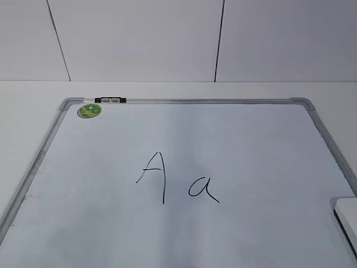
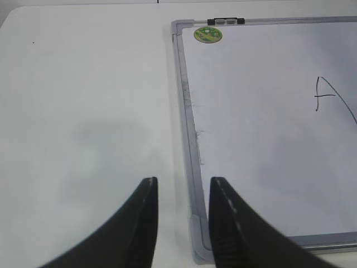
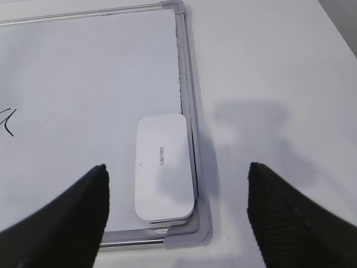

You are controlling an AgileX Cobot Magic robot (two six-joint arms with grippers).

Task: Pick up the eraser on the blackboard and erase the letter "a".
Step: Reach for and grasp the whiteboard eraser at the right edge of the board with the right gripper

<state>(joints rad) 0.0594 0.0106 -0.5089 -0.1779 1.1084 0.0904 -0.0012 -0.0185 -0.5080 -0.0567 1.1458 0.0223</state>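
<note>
The exterior view slants down across the blackboard (image 1: 251, 145) toward its far rail. Both wrist views look down close over its near corners, left and right.

Left claw (image 2: 183, 192) narrowly parted, right claw (image 3: 177, 178) spread wide, both empty.

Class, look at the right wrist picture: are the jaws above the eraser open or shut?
Open. The right gripper has its jaws spread wide, one on each side of the eraser, touching nothing.
</note>
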